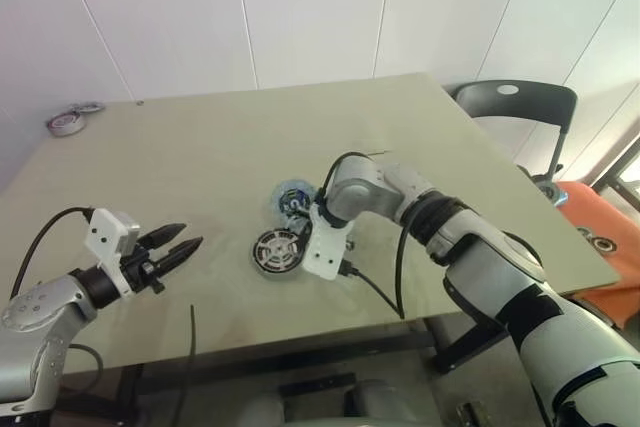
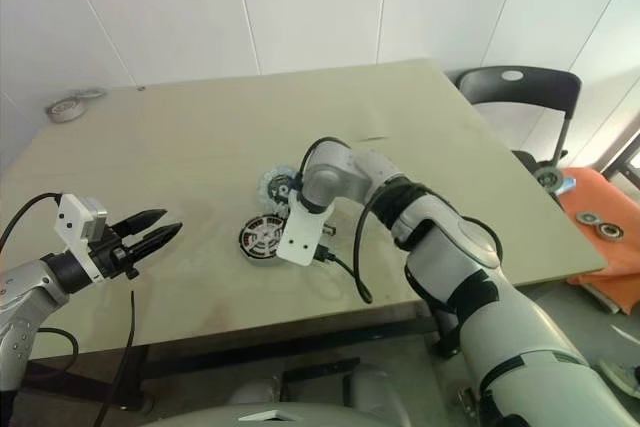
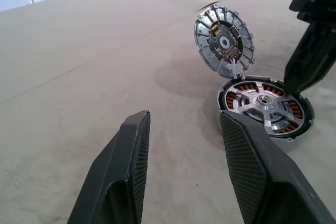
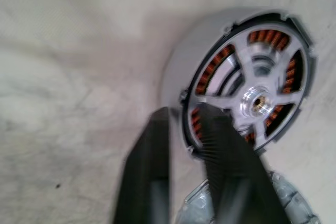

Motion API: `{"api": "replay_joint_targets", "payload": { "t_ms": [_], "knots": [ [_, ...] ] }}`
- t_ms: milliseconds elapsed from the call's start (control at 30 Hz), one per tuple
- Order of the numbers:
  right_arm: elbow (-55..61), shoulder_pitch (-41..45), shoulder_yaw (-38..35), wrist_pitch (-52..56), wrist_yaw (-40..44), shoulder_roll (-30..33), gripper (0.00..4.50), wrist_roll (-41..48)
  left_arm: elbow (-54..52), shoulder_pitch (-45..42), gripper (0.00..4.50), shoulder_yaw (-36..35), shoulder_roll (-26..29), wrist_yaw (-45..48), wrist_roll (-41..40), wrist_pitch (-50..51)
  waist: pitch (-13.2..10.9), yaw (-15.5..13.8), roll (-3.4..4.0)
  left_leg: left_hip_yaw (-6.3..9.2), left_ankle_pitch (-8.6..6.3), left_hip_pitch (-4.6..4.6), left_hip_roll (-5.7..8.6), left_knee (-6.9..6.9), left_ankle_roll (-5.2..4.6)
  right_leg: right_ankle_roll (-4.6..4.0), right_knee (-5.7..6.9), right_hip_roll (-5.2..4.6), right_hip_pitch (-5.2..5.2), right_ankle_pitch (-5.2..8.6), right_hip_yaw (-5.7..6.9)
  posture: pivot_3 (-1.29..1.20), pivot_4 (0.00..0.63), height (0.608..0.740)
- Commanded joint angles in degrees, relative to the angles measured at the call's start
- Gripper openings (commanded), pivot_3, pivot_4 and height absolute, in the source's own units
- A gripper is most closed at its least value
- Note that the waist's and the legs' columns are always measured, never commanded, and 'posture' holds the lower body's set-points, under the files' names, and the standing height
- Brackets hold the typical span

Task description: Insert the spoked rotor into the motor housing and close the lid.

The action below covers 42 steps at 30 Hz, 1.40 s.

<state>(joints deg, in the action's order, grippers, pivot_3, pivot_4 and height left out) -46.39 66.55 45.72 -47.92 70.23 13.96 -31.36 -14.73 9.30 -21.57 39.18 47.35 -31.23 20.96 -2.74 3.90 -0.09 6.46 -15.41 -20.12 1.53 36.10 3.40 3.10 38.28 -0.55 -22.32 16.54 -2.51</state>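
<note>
Beige table [image 1: 200,137], white wall behind. Spoked rotor [image 3: 265,109] already seated flat in motor housing [image 4: 176,80], axis up, near the front edge, mid-table. Lid [image 3: 223,38] hinged upright behind it, not closed. Right hand [image 4: 184,145] fingers nearly together at housing rim, gripping nothing clear. Left hand [image 3: 184,150] apart, empty. Next, probably: push lid down.

Your widest free room is the bare far half of the beige table top [image 1: 200,137]; nothing stands there but round motor parts [image 1: 66,123] at the far left corner. Between the left gripper [image 1: 186,238] and the round copper-wound motor housing [image 1: 277,250] the surface lies open. The housing's right side is blocked by the right gripper [image 4: 184,145], whose fingers straddle its rim, and the raised grey toothed lid [image 3: 224,38] stands just behind it.
</note>
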Motion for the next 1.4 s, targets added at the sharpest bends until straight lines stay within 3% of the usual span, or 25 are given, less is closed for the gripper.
{"api": "replay_joint_targets", "payload": {
  "t_ms": [33,333,467,633,800,1033,1200,1400],
  "knots": [
    [0.75,0.63,-1.02,1.06,-0.89,-1.44,0.02,0.99,-1.17,-0.66,2.26,-0.87,0.09,-0.21,-0.21,-0.69,0.0,0.17,0.01,-0.01,0.0,0.02,-0.01,0.0,0.0,0.0,0.01,0.01,0.0,0.0,-0.01,0.0,0.0,0.74],
    [-0.95,2.01,-1.32,6.52,-2.17,-3.5,0.02,-0.69,-0.96,-0.78,2.26,-0.95,-0.13,-0.41,-0.09,-1.06,-0.01,0.14,0.01,-0.03,0.0,0.14,-0.06,0.03,0.0,-0.02,0.11,0.06,0.07,0.0,-0.01,0.0,0.0,0.74],
    [-1.75,1.85,-2.27,15.07,2.72,-5.09,0.02,0.9,-0.92,-1.11,2.26,-0.49,-0.5,-0.6,0.12,-1.16,-0.01,0.15,0.01,-0.03,0.0,0.2,-0.07,0.0,0.0,-0.03,0.14,0.09,0.08,0.0,-0.02,0.0,0.0,0.74],
    [-2.08,1.07,-5.21,31.99,13.08,-9.27,0.02,6.18,-0.41,-1.71,2.26,0.21,-1.04,-0.56,0.54,-1.47,-0.01,0.02,0.02,-0.02,0.01,0.22,-0.09,0.02,0.0,-0.04,0.15,0.1,0.11,-0.01,-0.01,0.0,0.0,0.74],
    [-0.38,0.44,-5.06,44.9,15.54,-11.37,0.02,5.27,0.18,-2.55,2.26,0.75,-1.43,-0.42,0.93,-1.6,-0.01,-0.01,0.02,-0.02,0.0,0.18,-0.02,0.01,0.0,-0.03,0.08,0.03,0.11,-0.01,-0.01,0.0,0.0,0.74],
    [-8.19,5.79,-7.48,69.27,16.88,-18.61,0.02,6.0,0.62,-3.19,2.26,0.96,-1.83,-0.39,1.39,-1.95,-0.02,0.07,0.03,0.0,0.0,0.15,-0.02,-0.03,0.01,-0.03,0.11,0.05,0.03,0.0,0.01,0.0,0.0,0.74],
    [-11.38,10.03,-9.04,75.85,17.26,-22.28,0.02,7.7,0.84,-3.2,2.26,1.02,-2.27,-0.4,1.73,-2.36,-0.03,0.06,0.05,0.0,-0.01,-0.09,0.01,0.0,0.01,-0.03,0.05,0.02,-0.15,-0.01,0.01,0.0,0.0,0.74],
    [-12.45,11.4,-10.06,74.16,16.72,-22.64,0.02,9.16,0.65,-2.97,2.26,0.93,-2.64,-0.61,1.79,-2.66,-0.03,0.07,0.05,0.0,-0.01,-0.35,0.02,-0.08,0.02,-0.02,0.05,0.0,-0.41,-0.01,0.01,0.0,0.0,0.74]
  ]
}}
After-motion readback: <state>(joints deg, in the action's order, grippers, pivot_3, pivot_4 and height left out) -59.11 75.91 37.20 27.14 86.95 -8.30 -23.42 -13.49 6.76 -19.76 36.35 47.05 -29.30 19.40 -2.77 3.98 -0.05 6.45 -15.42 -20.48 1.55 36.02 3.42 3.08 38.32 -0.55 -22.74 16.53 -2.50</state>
